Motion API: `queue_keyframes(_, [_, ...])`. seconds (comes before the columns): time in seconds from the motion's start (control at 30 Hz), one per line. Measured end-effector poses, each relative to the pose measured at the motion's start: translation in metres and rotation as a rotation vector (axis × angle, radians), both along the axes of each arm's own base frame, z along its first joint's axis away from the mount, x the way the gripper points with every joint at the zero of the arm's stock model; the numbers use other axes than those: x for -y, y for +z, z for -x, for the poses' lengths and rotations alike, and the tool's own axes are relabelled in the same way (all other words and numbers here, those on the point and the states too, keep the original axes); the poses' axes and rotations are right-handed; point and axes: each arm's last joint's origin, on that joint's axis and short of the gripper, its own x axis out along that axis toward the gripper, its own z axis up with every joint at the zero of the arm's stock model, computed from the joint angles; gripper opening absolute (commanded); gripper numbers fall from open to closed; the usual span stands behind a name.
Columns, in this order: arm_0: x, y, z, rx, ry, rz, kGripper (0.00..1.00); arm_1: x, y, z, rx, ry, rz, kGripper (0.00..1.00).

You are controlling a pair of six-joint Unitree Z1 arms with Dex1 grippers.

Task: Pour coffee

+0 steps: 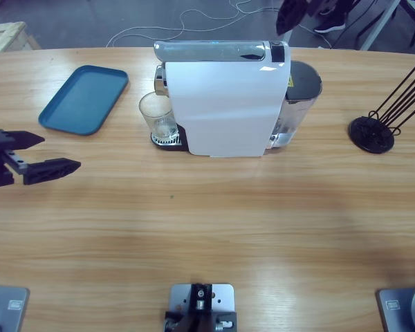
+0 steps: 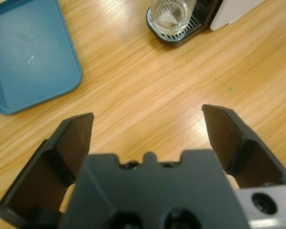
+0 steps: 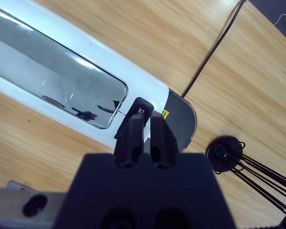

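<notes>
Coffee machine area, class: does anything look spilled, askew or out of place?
Nothing stands out. The glass tumbler stands upright on the drip tray of the coffee machine, no spill shows on the table, and the blue tray lies flat.

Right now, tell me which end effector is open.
The left end effector, jaws spread wide over bare table near the blue tray. The right end effector is shut above the coffee machine.
</notes>
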Motion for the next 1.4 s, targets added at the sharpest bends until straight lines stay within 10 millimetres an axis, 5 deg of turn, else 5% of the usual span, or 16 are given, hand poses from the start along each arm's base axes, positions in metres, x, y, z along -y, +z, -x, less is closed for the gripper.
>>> queue_keyframes(0.57, [0.0, 0.0, 0.0, 0.0, 0.0, 0.0, 0.977, -0.005, -0.013, -0.006, -0.028, -0.01, 0.017, 0.0])
queue_keyframes(0.97, [0.0, 0.0, 0.0, 0.0, 0.0, 0.0, 0.977, -0.017, -0.017, 0.008, -0.02, -0.003, -0.002, 0.0])
queue_keyframes(1.03, [0.0, 0.0, 0.0, 0.0, 0.0, 0.0, 0.986, -0.017, -0.013, 0.01, -0.016, -0.001, -0.006, 0.973])
queue_keyframes(1.17, [0.0, 0.0, 0.0, 0.0, 0.0, 0.0, 0.999, -0.007, 0.017, 0.023, 0.008, -0.004, -0.027, 1.0])
queue_keyframes(1.4, [0.0, 0.0, 0.0, 0.0, 0.0, 0.0, 1.0, 0.052, 0.1, 0.089, 0.12, -0.042, -0.163, 1.0])
